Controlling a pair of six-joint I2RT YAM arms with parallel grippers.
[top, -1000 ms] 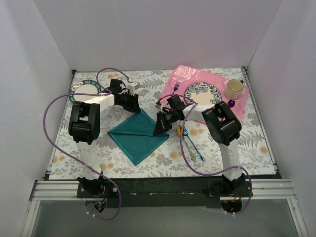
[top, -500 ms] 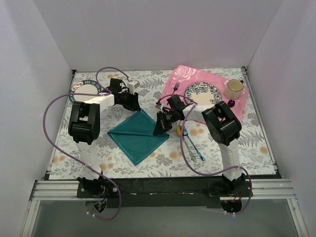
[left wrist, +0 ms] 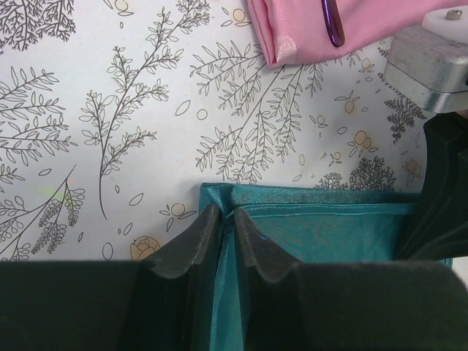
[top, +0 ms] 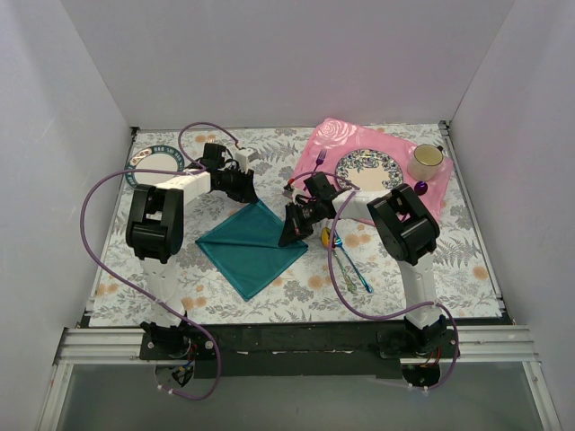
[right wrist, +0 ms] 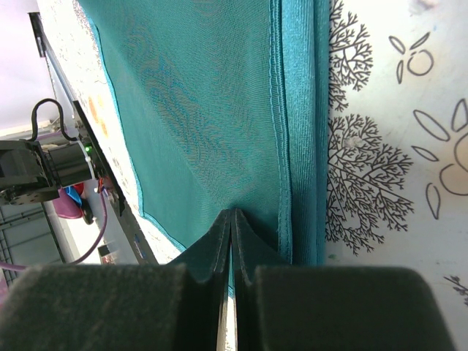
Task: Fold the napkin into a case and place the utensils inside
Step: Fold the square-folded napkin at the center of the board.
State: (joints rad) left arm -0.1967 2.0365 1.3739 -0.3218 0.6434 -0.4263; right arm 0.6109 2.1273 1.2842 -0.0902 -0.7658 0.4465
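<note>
Pinching the napkin (top: 252,247): left gripper (left wrist: 227,213), right gripper (right wrist: 232,213) (jaws nearly touching)

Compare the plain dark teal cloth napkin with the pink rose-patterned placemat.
The dark teal cloth napkin is plain; the pink rose-patterned placemat bears printed roses. The napkin carries nothing, while the placemat holds a patterned plate and a cup. The left gripper and right gripper each pinch the napkin; nothing grips the placemat. Both lie spread on the floral-printed table.
</note>
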